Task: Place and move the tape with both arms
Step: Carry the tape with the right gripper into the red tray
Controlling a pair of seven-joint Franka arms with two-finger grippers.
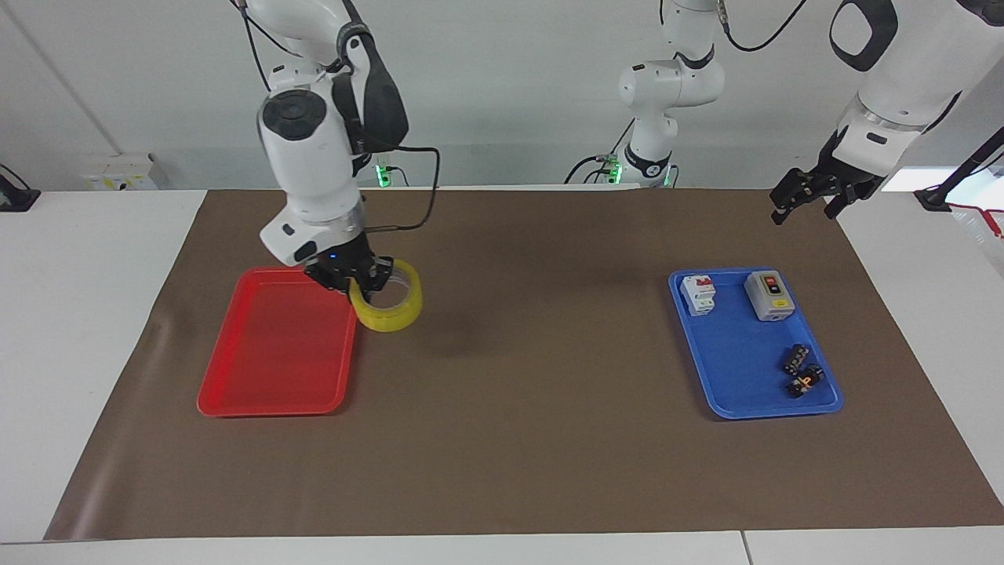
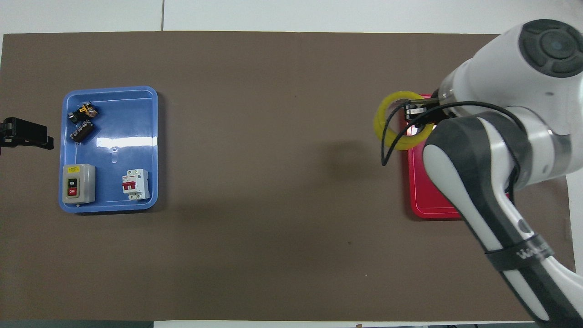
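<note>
My right gripper (image 1: 362, 281) is shut on the wall of the yellow tape roll (image 1: 390, 310) and holds it tilted in the air. The roll hangs over the red tray's (image 1: 271, 357) edge that faces the table's middle. In the overhead view the tape (image 2: 386, 134) overlaps that edge of the red tray (image 2: 428, 207), with the right gripper (image 2: 416, 114) on its rim. My left gripper (image 1: 806, 198) is open and empty, up in the air over the mat's edge by the blue tray; it also shows in the overhead view (image 2: 27, 135).
A blue tray (image 1: 737, 369) at the left arm's end holds a grey switch box (image 1: 769, 295), a white breaker (image 1: 698, 293) and small dark parts (image 1: 798, 369). A brown mat (image 1: 533, 439) covers the table. Two smaller white arms stand at the robots' edge.
</note>
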